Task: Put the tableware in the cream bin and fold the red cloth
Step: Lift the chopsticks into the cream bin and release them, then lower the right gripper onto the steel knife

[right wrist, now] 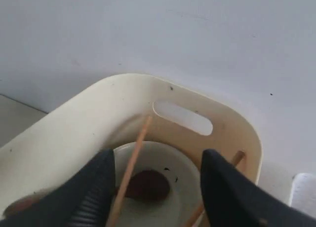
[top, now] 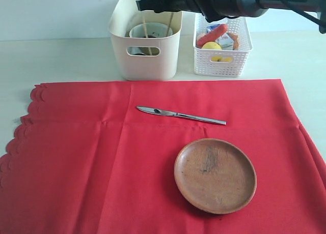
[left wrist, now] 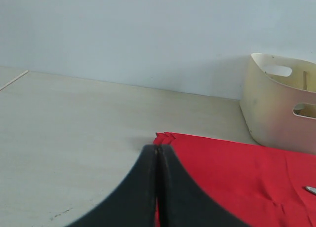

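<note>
Right gripper [right wrist: 158, 158] fingers stand apart, empty, over the bin [right wrist: 74, 123]. Chopsticks [right wrist: 129, 170] lean in the bowl [right wrist: 183, 164] below; a rising finger could catch one and flick it out. Left gripper [left wrist: 158, 151] is pressed closed, empty. Knife [top: 179, 114] lies on the cloth [top: 76, 157], 11 o'clock of the plate [top: 215, 175]; pinching it may bunch fabric.

A white lattice basket [top: 224, 65] stands at the upper right of the frame on a pale tabletop [top: 56, 61]. Inside it lie a red sausage-like piece [top: 213, 34], a yellow lemon [top: 211, 46] and a small orange item [top: 234, 40]. A plain pale wall [top: 51, 12] fills the top.
</note>
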You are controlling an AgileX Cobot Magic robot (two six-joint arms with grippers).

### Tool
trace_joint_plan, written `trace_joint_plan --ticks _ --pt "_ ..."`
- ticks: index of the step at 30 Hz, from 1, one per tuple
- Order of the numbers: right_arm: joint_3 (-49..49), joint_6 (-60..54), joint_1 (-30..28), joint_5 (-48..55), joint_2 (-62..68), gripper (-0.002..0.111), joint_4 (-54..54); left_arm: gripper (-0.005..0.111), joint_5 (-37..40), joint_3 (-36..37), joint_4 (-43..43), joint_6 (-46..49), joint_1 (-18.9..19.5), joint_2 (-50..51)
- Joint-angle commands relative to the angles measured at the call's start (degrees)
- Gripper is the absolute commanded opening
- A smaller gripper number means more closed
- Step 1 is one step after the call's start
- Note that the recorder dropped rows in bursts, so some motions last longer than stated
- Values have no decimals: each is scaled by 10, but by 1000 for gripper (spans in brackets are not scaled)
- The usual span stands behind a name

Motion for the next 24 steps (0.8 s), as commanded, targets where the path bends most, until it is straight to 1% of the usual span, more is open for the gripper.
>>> trace_joint_plan --ticks 1,7,12,13,18,21,23,24 --pt "-5 17 -3 -4 -8 54 3 0 0 2 -2 3 1 -3" --pt "6 17 -6 -5 -49 54 3 0 0 2 -2 3 1 -3" --pt "60 17 -19 17 -106 54 3 0 0 2 -2 3 1 -3" --pt "86 17 -21 37 -125 54 0 0 0 2 -2 3 1 -3" --pt "124 17 -21 93 -159 54 -32 0 0 2 -2 3 1 -3" --pt "151 33 -28 151 -187 54 -99 0 0 2 -2 3 1 -3" --pt "179 100 -42 193 -212 54 -159 0 0 2 -2 3 1 -3" --pt "199 145 -56 232 -231 54 -221 0 0 2 -2 3 1 -3"
